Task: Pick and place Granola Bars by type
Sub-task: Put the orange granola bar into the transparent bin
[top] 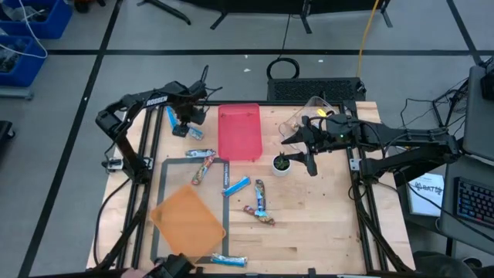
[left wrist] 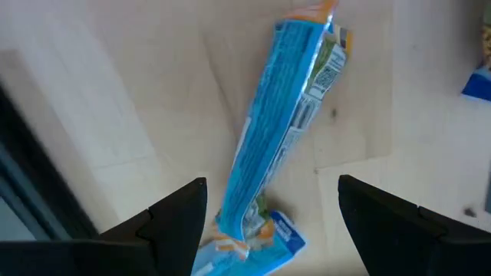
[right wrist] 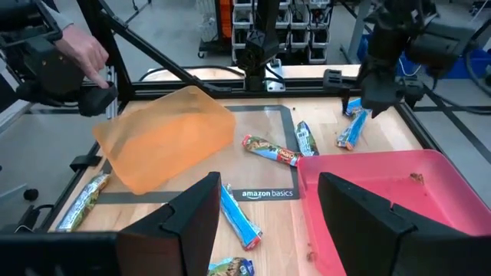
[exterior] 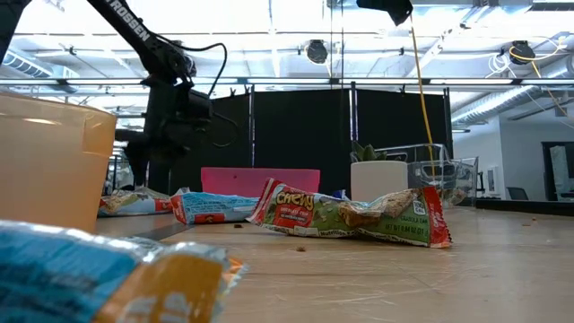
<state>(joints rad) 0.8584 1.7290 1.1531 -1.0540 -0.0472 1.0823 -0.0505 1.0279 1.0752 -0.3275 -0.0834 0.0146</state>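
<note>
Blue-wrapped granola bar [left wrist: 288,123] is seen on the wooden table [top: 324,224] at its far-left part, directly under the left gripper [left wrist: 265,207], whose fingers are held apart. Its long axis runs forward between them. The right gripper [right wrist: 265,211] is also spread, near the pink tray [top: 239,131].

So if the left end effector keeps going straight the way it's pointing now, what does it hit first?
Most likely the shiny blue wrapped granola bar lying on the wooden table: the left end effector points down at it, open fingers either side of its near end. How far above it sits is unclear.
</note>
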